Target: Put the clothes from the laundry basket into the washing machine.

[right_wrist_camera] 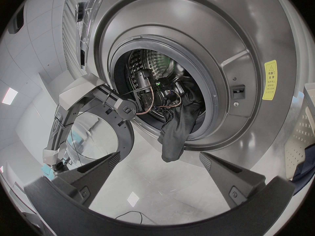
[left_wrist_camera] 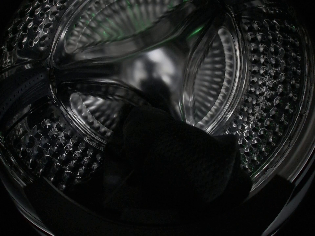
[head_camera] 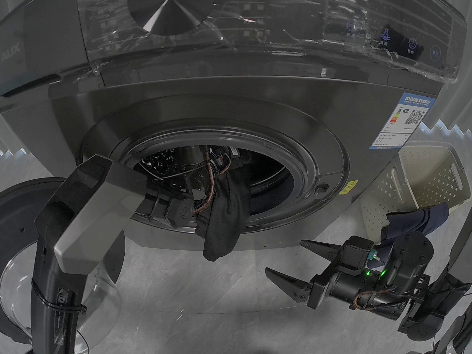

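Right end effector (head_camera: pixel 285 257), spread wide and empty, hangs low before the washing machine (head_camera: pixel 305 109). Ahead of it and higher, a black garment (head_camera: pixel 225 217) droops lengthwise over the door rim, half outside. Left end effector (right_wrist_camera: pixel 170 94) sits against that garment, clearly nearer; its grip cannot be told. Behind the right one, a navy garment (head_camera: pixel 418 222) drapes over the laundry basket (head_camera: pixel 459 173).

From the head you look down, close, at the washing machine (head_camera: pixel 275 104) front. The left wrist camera looks inside the drum (left_wrist_camera: pixel 269 82). The right wrist camera faces the same door opening (right_wrist_camera: pixel 198 77) from lower.
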